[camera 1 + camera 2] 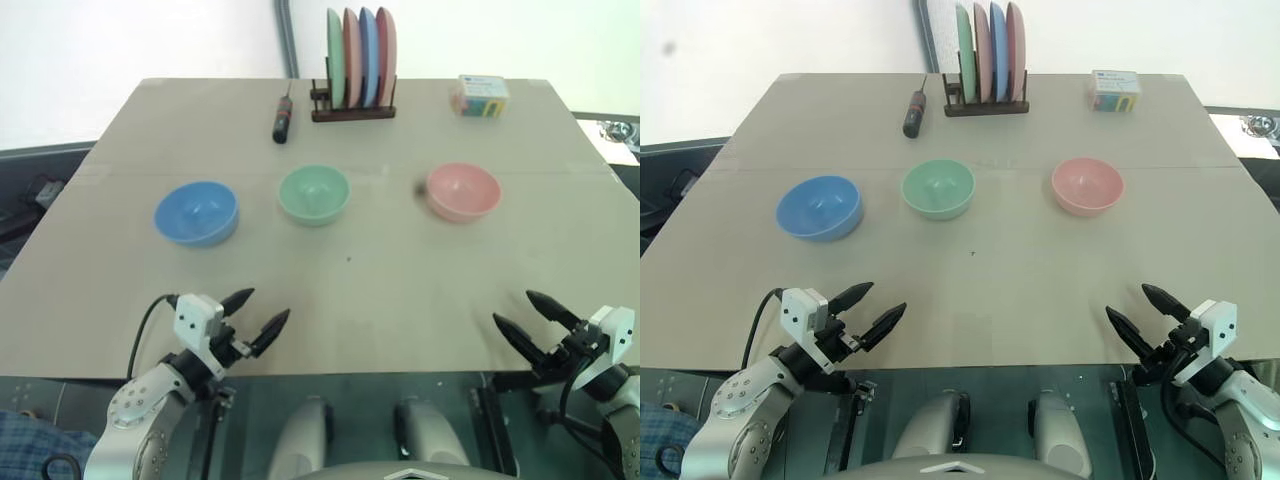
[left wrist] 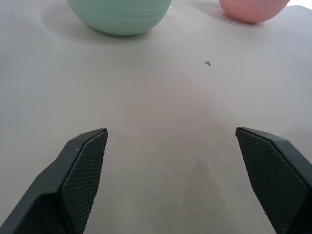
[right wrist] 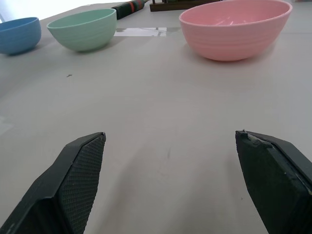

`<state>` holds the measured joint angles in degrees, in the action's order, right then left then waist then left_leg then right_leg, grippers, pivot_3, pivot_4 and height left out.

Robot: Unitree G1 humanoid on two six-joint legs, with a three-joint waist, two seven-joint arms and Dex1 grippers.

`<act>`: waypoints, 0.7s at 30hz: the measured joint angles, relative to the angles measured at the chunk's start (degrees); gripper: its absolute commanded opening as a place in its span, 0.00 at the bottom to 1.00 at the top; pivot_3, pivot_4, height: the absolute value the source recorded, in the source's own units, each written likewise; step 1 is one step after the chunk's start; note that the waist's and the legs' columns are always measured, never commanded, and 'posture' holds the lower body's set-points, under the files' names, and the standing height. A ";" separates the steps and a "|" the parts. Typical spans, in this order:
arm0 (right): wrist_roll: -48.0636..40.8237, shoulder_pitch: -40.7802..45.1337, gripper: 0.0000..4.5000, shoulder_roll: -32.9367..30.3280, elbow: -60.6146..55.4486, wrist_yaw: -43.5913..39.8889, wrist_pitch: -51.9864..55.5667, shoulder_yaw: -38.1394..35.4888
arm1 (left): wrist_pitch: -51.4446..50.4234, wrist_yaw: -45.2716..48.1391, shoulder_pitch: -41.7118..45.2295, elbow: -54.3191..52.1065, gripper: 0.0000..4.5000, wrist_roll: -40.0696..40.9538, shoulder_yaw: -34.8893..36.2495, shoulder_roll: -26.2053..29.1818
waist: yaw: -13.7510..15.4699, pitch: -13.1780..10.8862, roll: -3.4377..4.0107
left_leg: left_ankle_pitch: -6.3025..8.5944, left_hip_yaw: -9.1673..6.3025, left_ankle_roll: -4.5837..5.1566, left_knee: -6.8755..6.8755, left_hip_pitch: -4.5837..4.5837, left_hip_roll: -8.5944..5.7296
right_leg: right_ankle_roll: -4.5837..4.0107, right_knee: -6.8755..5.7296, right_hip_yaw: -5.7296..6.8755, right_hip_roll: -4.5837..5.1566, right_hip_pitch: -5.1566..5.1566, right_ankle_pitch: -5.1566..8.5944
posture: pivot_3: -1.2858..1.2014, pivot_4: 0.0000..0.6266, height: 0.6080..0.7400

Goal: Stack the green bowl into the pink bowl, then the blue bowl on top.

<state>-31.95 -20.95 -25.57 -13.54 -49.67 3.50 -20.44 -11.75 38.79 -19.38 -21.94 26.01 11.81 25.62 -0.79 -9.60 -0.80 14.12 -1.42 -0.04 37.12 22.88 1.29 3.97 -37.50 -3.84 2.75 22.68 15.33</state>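
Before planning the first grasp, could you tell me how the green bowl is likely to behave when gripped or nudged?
The green bowl looks like thin matte plastic, so probably stiff and light. Its rounded underside suggests it may rock or slide if nudged. The matte rim should give fair grip.

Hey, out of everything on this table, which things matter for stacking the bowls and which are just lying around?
Part of the job:
- green bowl, middle of the row
- pink bowl, on the robot's right
- blue bowl, on the robot's left

Just lying about:
- rack of plates at the far edge
- screwdriver beside the rack
- small colourful box at the far right
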 measured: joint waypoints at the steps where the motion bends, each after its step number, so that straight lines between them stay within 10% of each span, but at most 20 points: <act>1: 0.00 0.00 0.99 0.00 0.00 0.00 0.00 0.00 | 0.00 0.00 0.00 0.00 1.00 0.00 0.00 0.00 | 0.00 0.00 0.00 | 0.00 0.00 0.00 0.00 0.00 0.00 | 0.00 0.00 0.00 0.00 0.00 0.00 | 0.52 0.24 1.00; 21: -0.06 2.09 0.99 -0.47 -0.12 0.77 2.21 0.40 | -0.50 -0.24 -0.17 0.03 1.00 1.79 1.12 -0.89 | -0.02 0.00 -0.01 | 0.00 0.13 0.00 0.05 -0.02 -0.01 | -0.04 -0.08 0.01 -0.03 -0.01 -0.03 | 0.52 0.24 1.00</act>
<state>-32.01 -18.87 -26.04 -13.66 -48.90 5.71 -20.04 -12.26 38.55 -19.55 -21.91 27.81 12.93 24.73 -0.81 -9.60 -0.81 14.12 -1.29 -0.04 37.17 22.87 1.29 3.93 -37.58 -3.83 2.72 22.67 15.30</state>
